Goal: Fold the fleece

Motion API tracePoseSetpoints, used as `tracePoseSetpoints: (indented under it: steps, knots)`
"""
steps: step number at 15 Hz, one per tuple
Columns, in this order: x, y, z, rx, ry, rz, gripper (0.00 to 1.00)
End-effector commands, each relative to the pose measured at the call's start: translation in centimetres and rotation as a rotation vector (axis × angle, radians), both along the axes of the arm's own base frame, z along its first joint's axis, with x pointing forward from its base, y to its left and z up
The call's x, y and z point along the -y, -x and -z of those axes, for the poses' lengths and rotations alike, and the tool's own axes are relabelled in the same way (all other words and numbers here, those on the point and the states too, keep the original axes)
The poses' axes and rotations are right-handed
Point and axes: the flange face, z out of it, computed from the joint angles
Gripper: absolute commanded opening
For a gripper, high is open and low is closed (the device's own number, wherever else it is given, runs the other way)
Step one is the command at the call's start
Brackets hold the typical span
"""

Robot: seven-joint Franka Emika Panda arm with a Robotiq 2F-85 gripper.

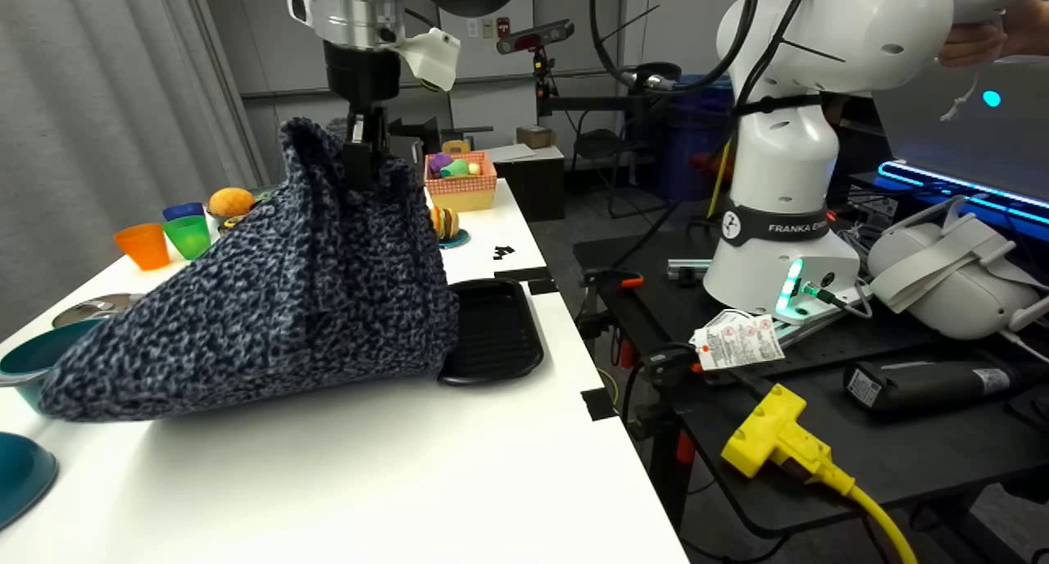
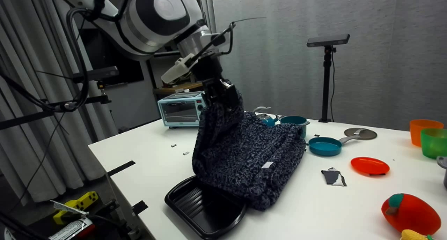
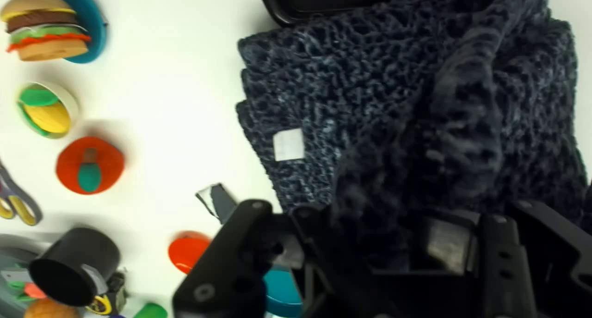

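The fleece (image 1: pixel 287 302) is dark navy-black speckled with grey-blue. It lies partly folded in layers on the white table, with one part lifted into a peak; it also shows in an exterior view (image 2: pixel 248 152) and in the wrist view (image 3: pixel 360 68). A white label (image 2: pixel 267 165) lies on its flat part and shows in the wrist view (image 3: pixel 289 144). My gripper (image 1: pixel 363 166) is at the top of the peak, shut on a thin bit of fleece, also in an exterior view (image 2: pixel 225 98). In the wrist view the fleece covers part of the fingers (image 3: pixel 384 230); the fingertips are hidden.
A black tray (image 2: pixel 202 212) touches or lies partly under the fleece's edge, near the table edge. A teal pot (image 2: pixel 297 123) and a teal pan (image 2: pixel 324 146) stand close by. An orange-red plate (image 2: pixel 370 165), a red toy (image 2: pixel 411 214) and a toaster oven (image 2: pixel 183 109) are further off.
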Motion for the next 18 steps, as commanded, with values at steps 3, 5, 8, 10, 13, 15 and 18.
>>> tracePoseSetpoints:
  steps: [3,5,8,10,13,15,18]
  knots:
    - [3.2,-0.9,-0.5,-0.08,0.035,0.037,0.33]
    - [3.0,-1.0,-0.5,-0.071,0.038,0.013,0.47]
    - [2.6,-0.8,-0.8,-0.052,0.028,0.002,0.71]
    - [2.5,-0.6,-1.1,-0.037,0.021,0.0,0.86]
    - [1.9,0.0,-1.8,-0.004,0.017,-0.005,1.0]
    - [0.7,0.5,-2.4,0.024,0.022,-0.023,1.0]
    - [-2.6,1.3,-3.3,0.089,0.064,-0.143,1.0]
